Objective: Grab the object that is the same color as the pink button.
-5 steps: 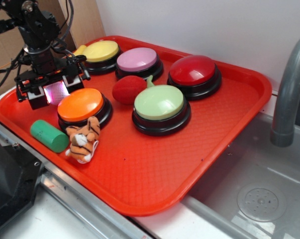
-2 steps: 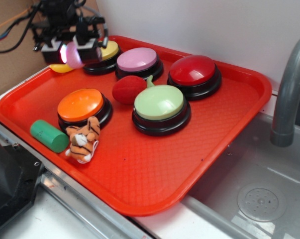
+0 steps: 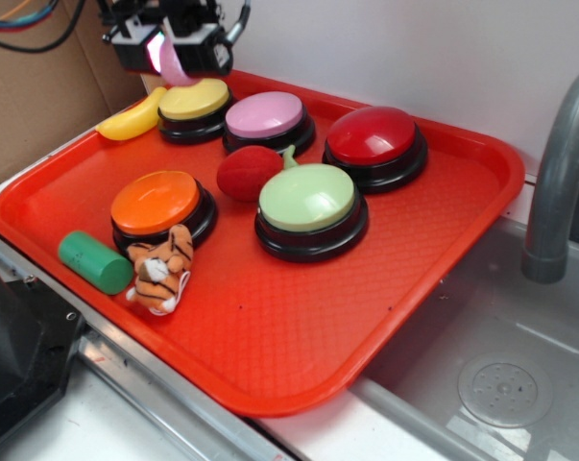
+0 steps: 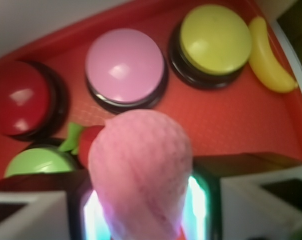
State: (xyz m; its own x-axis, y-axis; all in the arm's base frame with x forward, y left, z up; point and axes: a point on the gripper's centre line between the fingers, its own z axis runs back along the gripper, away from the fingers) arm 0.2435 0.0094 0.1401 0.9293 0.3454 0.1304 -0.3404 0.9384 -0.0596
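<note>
A red tray is set beside a grey sink with a grey faucet, below a white wall and next to brown cardboard at the left.

The hand is seen raised above the tray's far left corner, well clear of the tray floor. It is closed on the pink ball, which is gripped between the fingers and sticks out below them; in the wrist view the ball is shown large and dimpled, clamped between two glowing pads.

Directly beneath the hand, the yellow button is placed at the far left corner, with a yellow banana lying just beside it along the left edge. The pink button is placed next along the far edge, just beside the yellow one, and the dark red button follows toward the far right corner. In the wrist view the pink button is seen just beyond the held ball.

A fuzzy red toy with a green stem is found in the middle, touching the light green button. The orange button is placed nearer the left edge. A small plush tiger is leaned against it on the near side, and a green cylinder is laid on its side just beside the tiger, by the near left edge.
</note>
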